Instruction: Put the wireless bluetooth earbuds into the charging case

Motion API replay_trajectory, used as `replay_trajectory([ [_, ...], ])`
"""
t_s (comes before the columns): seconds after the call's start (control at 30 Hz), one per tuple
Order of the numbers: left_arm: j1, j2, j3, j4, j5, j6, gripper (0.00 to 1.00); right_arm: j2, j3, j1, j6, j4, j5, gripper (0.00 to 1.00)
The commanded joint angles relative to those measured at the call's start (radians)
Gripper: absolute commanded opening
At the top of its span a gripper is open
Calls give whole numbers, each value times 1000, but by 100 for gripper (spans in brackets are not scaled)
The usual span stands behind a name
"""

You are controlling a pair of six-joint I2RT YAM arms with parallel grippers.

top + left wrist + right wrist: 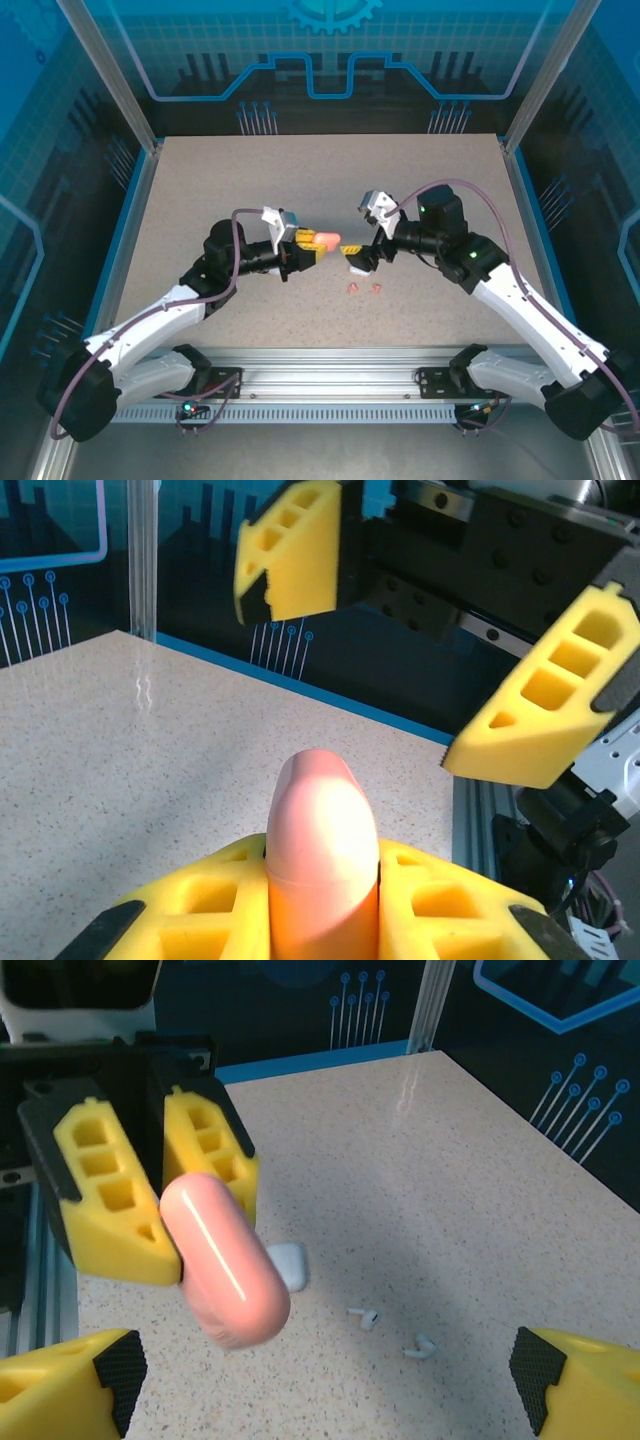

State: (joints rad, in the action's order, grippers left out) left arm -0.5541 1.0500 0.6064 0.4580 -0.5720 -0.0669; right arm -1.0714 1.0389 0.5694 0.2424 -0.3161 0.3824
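The left pincer (308, 247) pinches the closed pink charging case (322, 840) aloft; the right pincer (358, 256), spread, faces it. Recommend a steady hold while the lid (318, 790) is pried.

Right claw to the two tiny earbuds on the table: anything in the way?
Nothing visible. Bare speckled table lies between the open right claw and the two tiny stemmed plastic earbuds. The pink pebble-shaped case, gripped in the left claw, is off to the side; a small white rounded object lies apart from them.
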Motion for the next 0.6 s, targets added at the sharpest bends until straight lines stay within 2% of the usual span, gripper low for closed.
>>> replay_trajectory([
  [0.0, -9, -19, -11, 50, -8, 72, 0, -32, 57, 24, 35, -8, 36, 96],
  [0.33, -11, -21, -5, 51, -5, 71, 0, -106, 89, 44, 57, -7, 46, 95],
  [0.43, -12, -19, -5, 55, -7, 67, 0, -115, 91, 44, 58, -5, 28, 95],
  [0.57, -12, -19, -5, 51, -14, 67, 0, -129, 111, 43, 49, -18, -23, 90],
])
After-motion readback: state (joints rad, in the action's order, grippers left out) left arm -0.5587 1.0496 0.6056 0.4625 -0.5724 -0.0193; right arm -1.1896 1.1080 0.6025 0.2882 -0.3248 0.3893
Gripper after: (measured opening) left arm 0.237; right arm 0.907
